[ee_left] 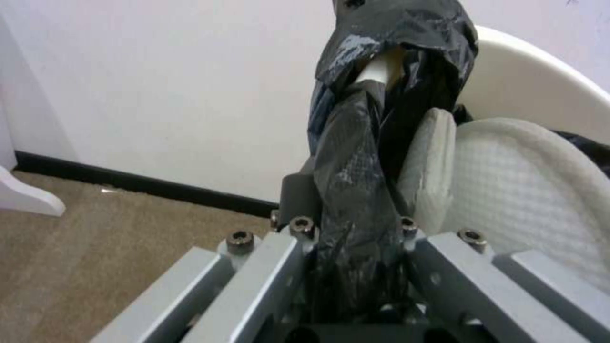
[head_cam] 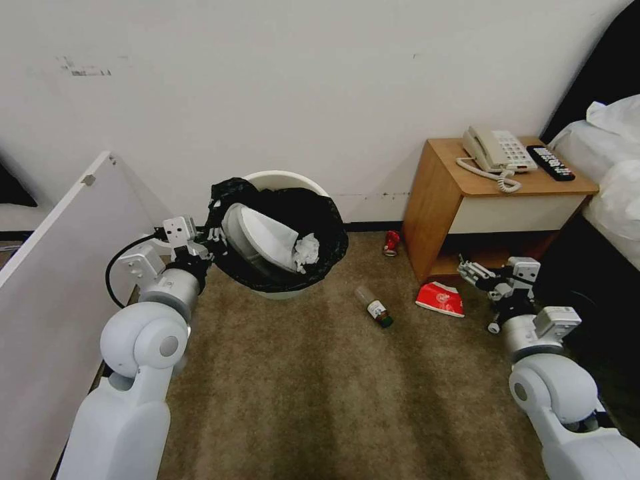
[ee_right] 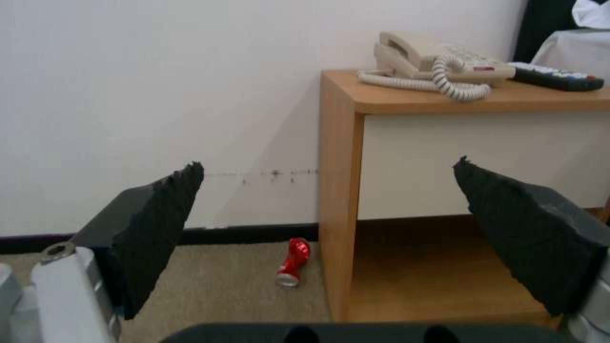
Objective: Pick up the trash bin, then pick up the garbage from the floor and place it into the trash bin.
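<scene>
The trash bin (head_cam: 283, 181), round and white with a black bag (head_cam: 319, 215) folded over its rim, hangs tilted above the carpet. My left gripper (head_cam: 215, 235) is shut on its rim and bag (ee_left: 356, 190). White slippers (head_cam: 261, 239) and a tissue (head_cam: 307, 251) lie inside; one slipper (ee_left: 533, 190) shows up close. On the carpet lie a small bottle (head_cam: 375, 307), a red packet (head_cam: 440, 298) and a red can (head_cam: 391, 243), the can (ee_right: 293, 263) by the wall. My right gripper (head_cam: 472, 272) stands open just right of the packet, its pads (ee_right: 159, 233) wide apart.
A wooden nightstand (head_cam: 437, 200) at the right carries a beige telephone (head_cam: 497, 150) and a black remote (head_cam: 550, 162). A bed with white bedding (head_cam: 617, 173) is at the far right. A white panel (head_cam: 60, 267) stands on the left. The wall is close behind.
</scene>
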You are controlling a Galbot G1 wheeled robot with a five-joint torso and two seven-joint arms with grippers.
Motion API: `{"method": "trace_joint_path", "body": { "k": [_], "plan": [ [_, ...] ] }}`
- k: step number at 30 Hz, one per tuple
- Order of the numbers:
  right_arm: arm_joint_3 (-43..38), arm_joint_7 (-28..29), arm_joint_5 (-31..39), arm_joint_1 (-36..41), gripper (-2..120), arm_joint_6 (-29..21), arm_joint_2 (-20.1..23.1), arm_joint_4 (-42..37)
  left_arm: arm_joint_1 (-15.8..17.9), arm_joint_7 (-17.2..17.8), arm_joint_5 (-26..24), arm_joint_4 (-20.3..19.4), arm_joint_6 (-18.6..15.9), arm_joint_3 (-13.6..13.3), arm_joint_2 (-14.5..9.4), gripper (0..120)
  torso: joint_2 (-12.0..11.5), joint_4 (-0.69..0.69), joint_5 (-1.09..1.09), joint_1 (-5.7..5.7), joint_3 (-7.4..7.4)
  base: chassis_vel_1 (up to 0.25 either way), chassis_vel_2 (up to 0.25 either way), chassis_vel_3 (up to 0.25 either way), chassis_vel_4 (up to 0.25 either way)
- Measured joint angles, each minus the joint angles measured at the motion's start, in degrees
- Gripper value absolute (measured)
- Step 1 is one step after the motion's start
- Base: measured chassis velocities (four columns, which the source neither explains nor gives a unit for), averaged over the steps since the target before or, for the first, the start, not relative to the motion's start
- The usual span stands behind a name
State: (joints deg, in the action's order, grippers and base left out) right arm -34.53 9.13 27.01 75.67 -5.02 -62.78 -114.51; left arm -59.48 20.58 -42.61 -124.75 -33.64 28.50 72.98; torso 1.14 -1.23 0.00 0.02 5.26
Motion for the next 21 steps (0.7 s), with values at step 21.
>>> {"method": "trace_joint_path", "body": {
  "k": [21],
  "plan": [
    [0.38,-0.73,0.16,-0.69,100,0.34,-0.55,0.76,0.51,0.47,-1.03,0.19,-0.20,-0.54,0.08,5,0.00,0.00,0.00,0.00,0.00,0.000,0.000,0.000,0.000]
  ]
}}
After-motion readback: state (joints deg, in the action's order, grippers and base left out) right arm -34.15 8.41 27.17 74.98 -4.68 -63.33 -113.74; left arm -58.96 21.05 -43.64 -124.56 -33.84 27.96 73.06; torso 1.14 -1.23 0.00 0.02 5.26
